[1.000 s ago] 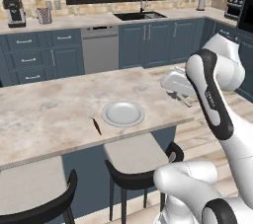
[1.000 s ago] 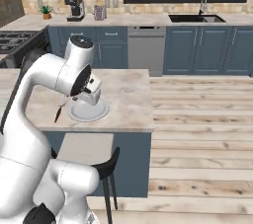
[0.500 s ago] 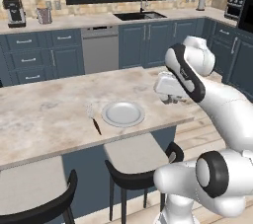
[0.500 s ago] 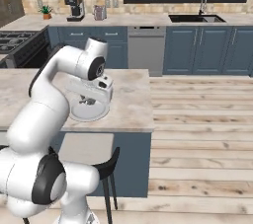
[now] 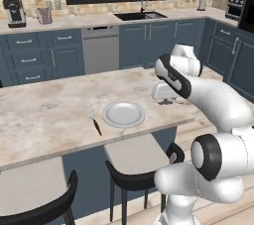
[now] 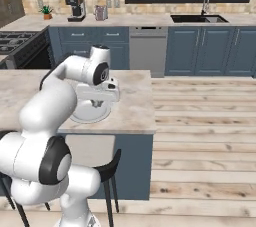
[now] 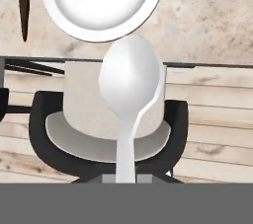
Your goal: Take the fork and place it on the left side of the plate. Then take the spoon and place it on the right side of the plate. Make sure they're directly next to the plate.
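Pincer (image 5: 167, 101) clamps the slim, glossy spoon (image 7: 129, 90) by its handle, oval bowl near the round plate (image 7: 99, 2).

Item count: one plate (image 5: 123, 114), one fork (image 5: 94, 120), one spoon (image 7: 129, 94). Bar stools at the near side of the island: two (image 5: 141, 169) (image 5: 37, 196). One coffee machine (image 5: 14, 12) on the far counter.
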Controlling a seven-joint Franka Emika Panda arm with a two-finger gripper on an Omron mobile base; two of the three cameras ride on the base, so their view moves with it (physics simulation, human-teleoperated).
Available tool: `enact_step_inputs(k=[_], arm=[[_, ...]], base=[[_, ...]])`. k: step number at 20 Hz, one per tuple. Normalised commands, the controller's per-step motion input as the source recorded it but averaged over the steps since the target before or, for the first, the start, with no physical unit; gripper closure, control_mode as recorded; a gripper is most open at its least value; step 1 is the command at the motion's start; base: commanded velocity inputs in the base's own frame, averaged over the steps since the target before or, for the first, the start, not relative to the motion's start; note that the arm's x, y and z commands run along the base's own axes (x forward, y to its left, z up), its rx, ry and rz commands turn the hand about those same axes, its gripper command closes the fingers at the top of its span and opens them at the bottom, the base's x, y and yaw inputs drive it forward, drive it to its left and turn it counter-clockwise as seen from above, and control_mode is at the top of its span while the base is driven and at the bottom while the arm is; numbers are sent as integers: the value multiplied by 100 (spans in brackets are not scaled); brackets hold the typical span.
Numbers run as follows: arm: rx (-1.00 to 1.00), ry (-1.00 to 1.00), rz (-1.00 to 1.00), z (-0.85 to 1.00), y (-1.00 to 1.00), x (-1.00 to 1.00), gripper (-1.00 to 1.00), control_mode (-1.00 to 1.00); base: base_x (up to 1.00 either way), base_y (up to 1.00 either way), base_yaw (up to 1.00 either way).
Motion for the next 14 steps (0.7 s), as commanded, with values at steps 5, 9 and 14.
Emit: enact_step_inputs(k=[5, 9, 14], arm=[[0, -21, 13, -23, -28, 39, 100, -100], [0, -8, 4, -36, -18, 43, 100, -100], [0, 0, 0, -43, -1, 57, 100, -100]], base=[[0, 0, 0], [0, 0, 0], [0, 0, 0]])
